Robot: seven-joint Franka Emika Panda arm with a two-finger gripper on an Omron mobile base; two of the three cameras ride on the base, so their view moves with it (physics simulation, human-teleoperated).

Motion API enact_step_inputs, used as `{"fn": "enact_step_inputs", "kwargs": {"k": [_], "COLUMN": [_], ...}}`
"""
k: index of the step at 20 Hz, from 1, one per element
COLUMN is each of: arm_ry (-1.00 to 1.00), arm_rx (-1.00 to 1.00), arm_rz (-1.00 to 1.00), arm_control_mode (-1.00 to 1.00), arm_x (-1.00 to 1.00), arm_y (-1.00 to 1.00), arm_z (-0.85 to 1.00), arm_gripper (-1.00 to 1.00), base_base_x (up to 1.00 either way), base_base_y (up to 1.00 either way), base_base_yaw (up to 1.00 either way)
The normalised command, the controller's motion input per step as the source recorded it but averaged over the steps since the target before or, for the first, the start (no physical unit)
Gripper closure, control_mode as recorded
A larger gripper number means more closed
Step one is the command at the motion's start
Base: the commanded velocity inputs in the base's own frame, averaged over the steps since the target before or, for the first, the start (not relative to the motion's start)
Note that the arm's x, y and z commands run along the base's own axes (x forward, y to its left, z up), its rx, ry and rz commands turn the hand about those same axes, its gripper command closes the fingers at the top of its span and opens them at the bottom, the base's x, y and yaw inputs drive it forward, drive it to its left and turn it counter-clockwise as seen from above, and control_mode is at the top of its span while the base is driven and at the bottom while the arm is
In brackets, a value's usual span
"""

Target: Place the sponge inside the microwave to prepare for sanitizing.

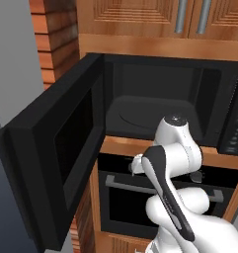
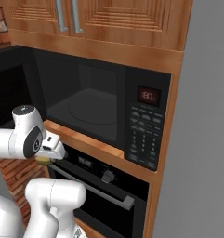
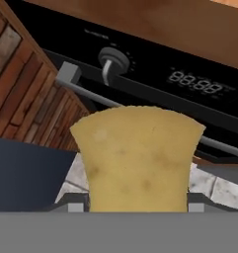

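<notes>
Jaws pinched on the sponge [image 3: 138, 158], the gripper [image 2: 47, 158] hangs below the microwave [image 2: 85, 100], whose door [image 1: 51, 148] stands wide. A clean finish likely means lifting over the wooden ledge [image 2: 83, 137] below the microwave before easing inside.

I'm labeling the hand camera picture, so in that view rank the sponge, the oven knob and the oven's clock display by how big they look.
1. sponge, held in the tool and nearest the lens, so it looks inflated
2. and 3. oven clock display and oven knob: too alike to rank
</notes>
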Motion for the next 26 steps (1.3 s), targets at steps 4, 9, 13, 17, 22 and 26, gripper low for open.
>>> {"fn": "enact_step_inputs", "kwargs": {"k": [4,9,13,17,22,26], "arm_ry": [-0.39,-0.31,-0.36,-0.41,-0.33,0.01], "arm_rx": [0.0,-0.03,-0.04,-0.01,0.0,0.0], "arm_rz": [-0.04,-0.11,-0.27,-0.23,-0.1,-0.01], "arm_control_mode": [-1.0,-1.0,-1.0,-1.0,-1.0,-1.0], "arm_x": [0.0,0.0,0.01,0.0,0.06,0.73], "arm_y": [-0.01,-0.24,-0.27,-0.17,-0.19,-0.39], "arm_z": [0.16,0.34,0.14,0.28,0.26,0.0], "arm_gripper": [1.0,1.0,1.0,1.0,1.0,1.0], "base_base_x": [0.0,0.0,0.0,0.0,0.0,0.0], "base_base_y": [0.0,0.0,0.0,0.0,0.0,0.0], "base_base_yaw": [0.0,0.0,0.0,0.0,0.0,0.0]}}
